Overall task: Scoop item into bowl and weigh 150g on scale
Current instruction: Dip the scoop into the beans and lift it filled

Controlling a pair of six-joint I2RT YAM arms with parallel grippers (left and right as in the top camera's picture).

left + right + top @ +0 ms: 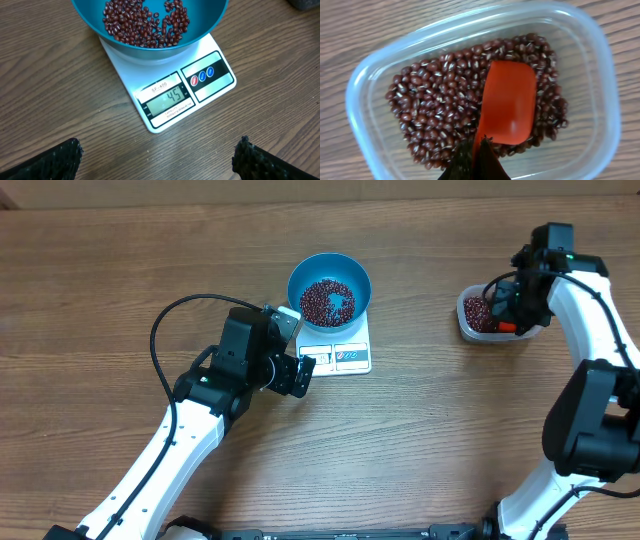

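1. The left pincer (157,162) hovered wide and empty over the table (50,75), just short of the one scale (165,100), whose display read 45.
2. One blue bowl (207,20) stood on the scale, holding a heap of beans (145,22).
3. Well apart to the right, the right pincer (475,160) was clamped on one orange scoop (507,105), which lay on more beans in one clear tub (370,90).

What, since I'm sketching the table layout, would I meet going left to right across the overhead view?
Cable loop → bowl → tub. I left out the scale under the bowl and both grippers, because they overlap these.
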